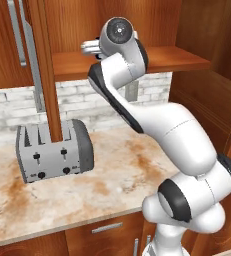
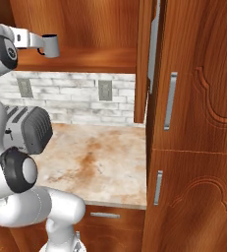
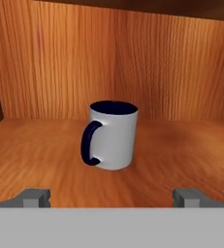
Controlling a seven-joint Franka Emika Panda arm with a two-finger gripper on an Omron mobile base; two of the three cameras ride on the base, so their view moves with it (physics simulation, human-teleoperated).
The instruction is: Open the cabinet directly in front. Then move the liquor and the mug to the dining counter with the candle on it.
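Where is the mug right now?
In the hand view the mug stands upright on the wooden shelf inside the cabinet, handle to the left, centred just ahead of the open claw and not touching it.

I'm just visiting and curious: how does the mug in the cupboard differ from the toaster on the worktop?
The mug is white with a dark navy inside and handle; the toaster is grey metal with dark ends. The mug is a round cylinder, the toaster a boxy block with slots and knobs. The mug stands on the cabinet shelf, the toaster lower, on the marble worktop. Both stand upright.
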